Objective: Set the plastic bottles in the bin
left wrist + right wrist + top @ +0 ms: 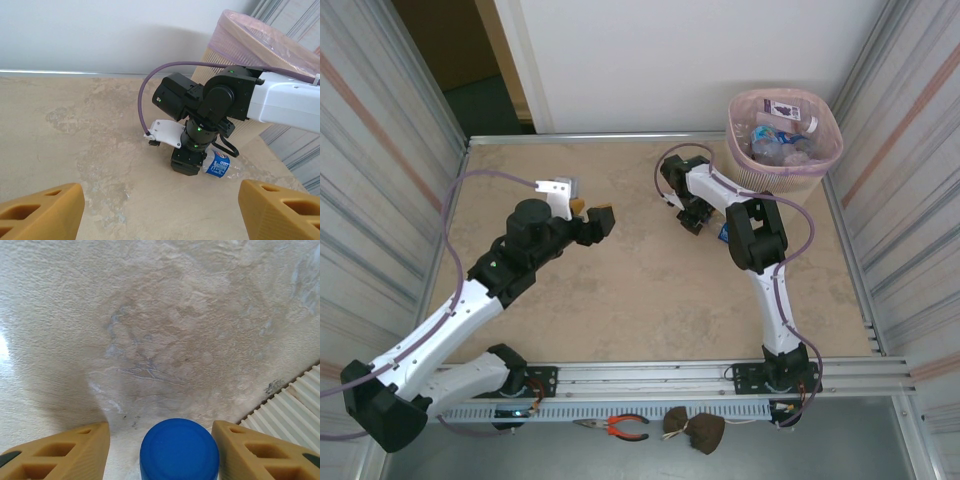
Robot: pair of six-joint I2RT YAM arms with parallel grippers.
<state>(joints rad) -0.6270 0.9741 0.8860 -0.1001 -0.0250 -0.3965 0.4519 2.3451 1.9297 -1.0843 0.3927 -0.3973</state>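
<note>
A clear plastic bottle (pixel 218 165) with a blue label lies on the beige table beside the base of the pink bin (pixel 740 150). My right gripper (pixel 695 220) points down over the bottle's cap end. In the right wrist view the blue cap (pixel 179 450) sits between the tan fingers (pixel 65 450), with a narrow gap on the left side only. Several other bottles (pixel 780 145) lie inside the bin. My left gripper (pixel 590 215) hovers open and empty over the table's left middle, facing the right arm; its fingertips (pixel 280 210) stand far apart.
The bin's slotted wall (pixel 290 410) stands close beside the right gripper. Corrugated metal walls (pixel 380 150) close in both sides. Orange-handled pliers (pixel 620 427) and a brown object (pixel 695 430) lie below the front rail.
</note>
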